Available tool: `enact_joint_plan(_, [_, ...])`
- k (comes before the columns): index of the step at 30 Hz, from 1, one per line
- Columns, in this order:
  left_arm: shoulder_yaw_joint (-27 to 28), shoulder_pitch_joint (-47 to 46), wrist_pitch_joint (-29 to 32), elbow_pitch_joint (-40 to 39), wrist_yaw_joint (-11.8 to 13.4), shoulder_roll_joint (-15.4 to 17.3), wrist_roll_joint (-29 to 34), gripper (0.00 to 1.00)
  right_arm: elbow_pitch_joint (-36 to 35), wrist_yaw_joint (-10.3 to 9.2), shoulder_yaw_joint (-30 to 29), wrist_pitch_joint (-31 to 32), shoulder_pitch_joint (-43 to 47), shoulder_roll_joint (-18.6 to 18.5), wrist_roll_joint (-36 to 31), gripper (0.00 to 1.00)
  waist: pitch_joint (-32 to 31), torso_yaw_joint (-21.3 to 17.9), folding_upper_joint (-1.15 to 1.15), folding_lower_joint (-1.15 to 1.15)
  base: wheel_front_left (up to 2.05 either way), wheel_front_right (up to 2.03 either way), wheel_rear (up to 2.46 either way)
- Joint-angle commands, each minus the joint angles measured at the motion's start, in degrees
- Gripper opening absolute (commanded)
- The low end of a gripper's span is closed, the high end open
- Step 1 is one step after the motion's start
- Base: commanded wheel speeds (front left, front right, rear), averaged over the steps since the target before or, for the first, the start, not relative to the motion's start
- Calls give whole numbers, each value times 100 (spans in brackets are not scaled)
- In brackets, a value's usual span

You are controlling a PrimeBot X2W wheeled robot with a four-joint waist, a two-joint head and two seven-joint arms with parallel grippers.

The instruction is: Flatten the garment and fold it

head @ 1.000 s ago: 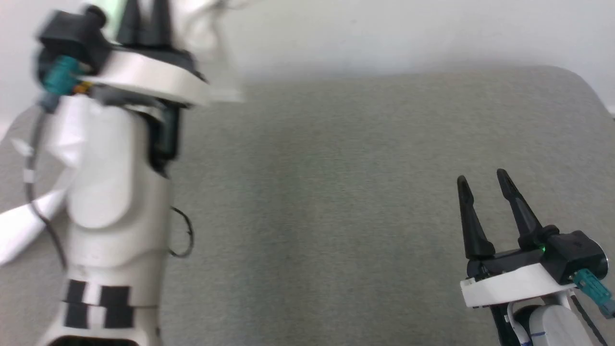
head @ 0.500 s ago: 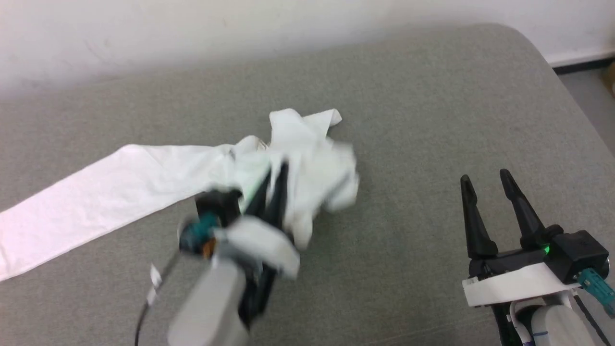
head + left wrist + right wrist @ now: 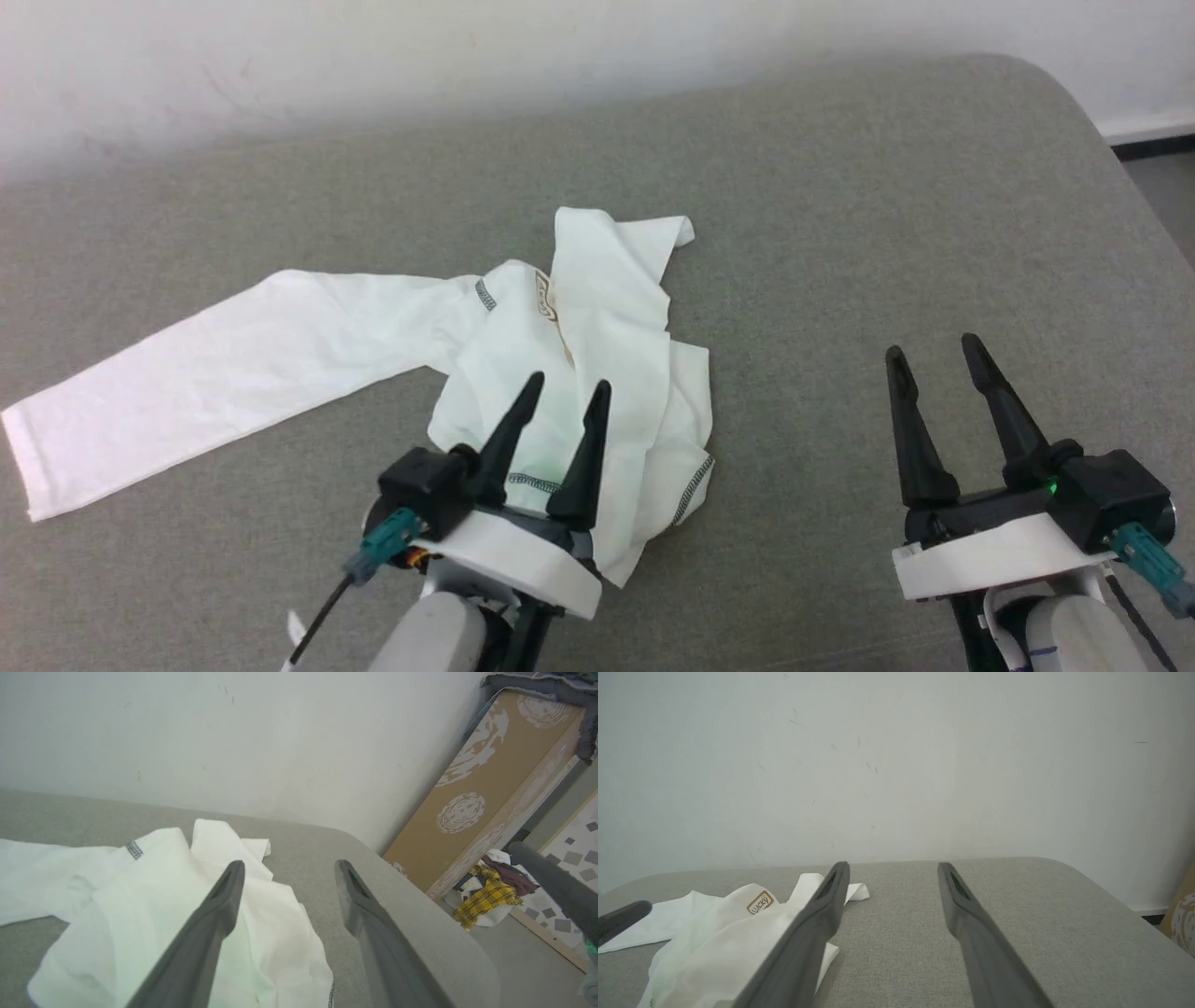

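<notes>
At the near edge of the grey bench (image 3: 840,233), left of the middle: left gripper (image 3: 569,383), fingers spread, nothing between them, tips pointing away over the near part of the garment (image 3: 607,308). Not touching the cloth, but well above it. Toward the near right corner, well apart from the cloth: right gripper (image 3: 934,347), likewise spread and empty, over bare grey fabric.

Just beyond the left gripper, about the middle of the bench: the white garment in a crumpled heap, body bunched and folded over itself, dark stitched hem (image 3: 691,485) along its near right edge. On top of the heap, a small tan "LUCKY" patch (image 3: 760,902), readable from the right wrist view. From the heap out toward the left edge: one long sleeve (image 3: 233,364), flat and nearly straight, with a short dark stitched seam (image 3: 485,295) at its shoulder end. At the far side of the heap, a loose white flap (image 3: 653,233) pointing toward the far edge.

Behind the far edge: plain white wall (image 3: 373,56). Past the far right corner, lower down: a tan board with white swirl marks (image 3: 490,788) and a yellow plaid cloth (image 3: 486,896) at its foot.
</notes>
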Motion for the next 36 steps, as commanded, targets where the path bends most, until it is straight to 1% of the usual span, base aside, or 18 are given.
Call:
enact_joint_plan(1, [94,131,-27,-215,-59,5,38,100,18,-11,3,-26,65,12,-48,100,-148,89,-1,0,0,0,0])
enact_joint_plan(3, [266,239,-27,-562,-61,5,181,100,24,-11,3,-26,111,12,-60,100,-234,128,-1,0,0,0,0])
enact_joint_plan(6, [533,351,-27,-843,21,5,384,100,35,-11,21,-26,185,12,-75,100,-356,174,-1,0,0,0,0])
enact_joint_plan(9, [855,454,-27,-985,117,5,566,100,59,-11,37,-26,270,12,-78,100,-467,214,-1,0,0,0,0])
enact_joint_plan(12, [1303,632,-27,-1070,235,5,685,100,100,-11,55,-26,352,12,-66,100,-562,249,-1,0,0,0,0])
enact_joint_plan(15, [1778,858,-27,-1146,281,5,822,100,131,-11,74,-26,417,12,-55,100,-618,288,-1,0,0,0,0])
enact_joint_plan(20, [2394,1282,-27,-1191,156,5,1026,100,197,-11,63,-26,511,12,-62,100,-691,403,-1,0,0,0,0])
enact_joint_plan(24, [2612,1441,-27,-1178,5,5,1133,100,326,-11,10,49,517,12,-32,100,-684,562,-1,0,0,0,0])
enact_joint_plan(27, [2604,1466,-27,-1138,-77,5,1199,100,471,-11,14,307,434,12,40,100,-673,696,-1,0,0,0,0])
enact_joint_plan(30, [2542,1430,-27,-1107,-99,5,1201,100,721,-11,115,821,250,12,126,100,-637,826,-1,0,0,0,0])
enact_joint_plan(36, [2346,1264,-27,-1070,-78,5,1145,100,1300,-11,697,2013,-340,-70,637,100,-530,1123,-1,0,0,0,0])
